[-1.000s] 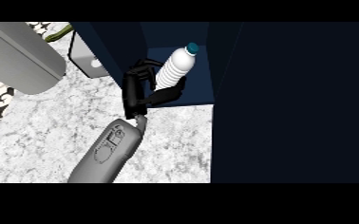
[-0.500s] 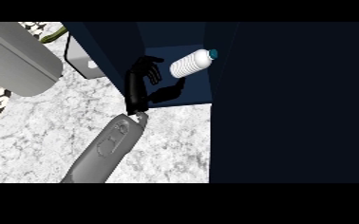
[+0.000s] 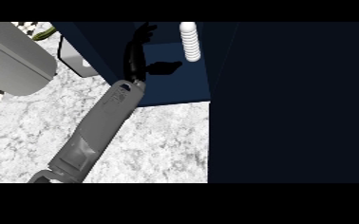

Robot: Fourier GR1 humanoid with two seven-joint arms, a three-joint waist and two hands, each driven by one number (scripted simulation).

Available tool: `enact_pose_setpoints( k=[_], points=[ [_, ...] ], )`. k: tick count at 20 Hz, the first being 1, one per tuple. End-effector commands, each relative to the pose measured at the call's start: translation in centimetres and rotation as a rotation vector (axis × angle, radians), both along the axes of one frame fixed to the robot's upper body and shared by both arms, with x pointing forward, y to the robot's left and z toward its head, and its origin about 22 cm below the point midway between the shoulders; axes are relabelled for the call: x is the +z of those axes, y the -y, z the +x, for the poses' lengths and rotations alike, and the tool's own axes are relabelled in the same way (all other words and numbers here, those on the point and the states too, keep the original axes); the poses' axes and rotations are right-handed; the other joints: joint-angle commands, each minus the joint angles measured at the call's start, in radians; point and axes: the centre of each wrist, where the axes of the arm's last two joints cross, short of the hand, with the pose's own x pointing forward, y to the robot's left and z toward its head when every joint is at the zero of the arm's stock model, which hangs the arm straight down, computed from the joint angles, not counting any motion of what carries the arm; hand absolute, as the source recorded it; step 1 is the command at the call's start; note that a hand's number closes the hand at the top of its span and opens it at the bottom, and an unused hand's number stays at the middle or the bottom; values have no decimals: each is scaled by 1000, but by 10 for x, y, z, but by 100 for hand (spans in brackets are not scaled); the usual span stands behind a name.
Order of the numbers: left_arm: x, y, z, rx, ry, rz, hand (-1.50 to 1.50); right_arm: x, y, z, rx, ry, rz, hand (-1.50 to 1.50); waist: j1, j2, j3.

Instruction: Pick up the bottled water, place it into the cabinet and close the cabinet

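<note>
Bottled water (image 3: pixel 189 42) lying inside the dark blue cabinet (image 3: pixel 175 83), near its right wall. Left of the bottle, apart from it, robot hand (image 3: pixel 135 57), fingers spread, holding nothing.

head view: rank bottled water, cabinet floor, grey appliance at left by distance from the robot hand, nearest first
From the left robot hand:
1. Cabinet floor: directly beneath and beside the hand, inside the open cabinet.
2. Bottled water: to the hand's right, at the back of the cabinet, clear of the fingers.
3. Grey appliance: far left on the counter, outside the cabinet.

Kitchen: marble countertop (image 3: pixel 161 142) w/ dark-blue cabinet (image 3: pixel 175 83) (door open).
</note>
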Motion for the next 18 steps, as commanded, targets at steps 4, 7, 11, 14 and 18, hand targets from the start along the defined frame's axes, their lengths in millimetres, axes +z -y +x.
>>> enact_pose_setpoints(
  k=[4, 7, 11, 14, 18],
  points=[
    [-4, -18, 18, 39, -23, 21, -150, -7, -2, 0, -2, -5, -6, -150, 15, 3, -2],
    [3, -41, 24, -9, 25, -34, -150, -6, -4, 3, -11, -1, 3, -150, 26, 3, -3],
    [0, -30, 22, -92, 109, -142, -150, 2, 2, 6, -5, 12, -1, -150, 31, 3, -3],
    [-1, -33, 21, -141, 149, -255, -150, -12, 13, -4, -21, -10, -21, -150, 47, -8, -2],
    [6, -34, 25, -234, 195, -316, -150, 4, -8, 3, -48, 7, -12, -150, 61, -12, -2]
  ],
)
